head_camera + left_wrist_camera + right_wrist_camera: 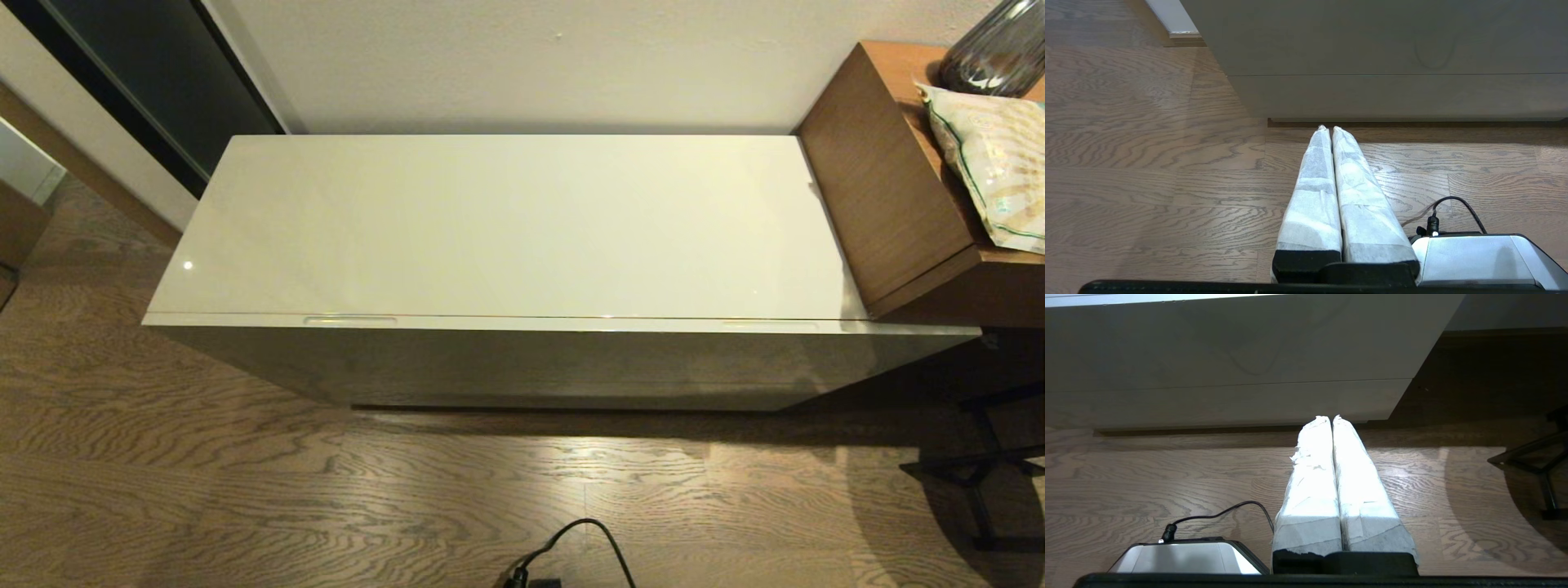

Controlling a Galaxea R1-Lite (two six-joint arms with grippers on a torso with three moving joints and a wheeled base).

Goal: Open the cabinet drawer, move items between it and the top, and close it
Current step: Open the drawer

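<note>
My left gripper (1332,128) hangs low above the wood floor (245,490) in front of the cabinet, its white-wrapped fingers (1314,188) pressed together on nothing. On my head camera, the cabinet drawer (563,363) sits flush under the top (506,229), one finger recess (349,320) near its left end and another (769,325) near its right. My right gripper (1332,417) also hangs low before the drawer's right end, fingers together, empty. A green-trimmed snack bag (992,171) lies on the brown desk (890,188) right of the cabinet.
</note>
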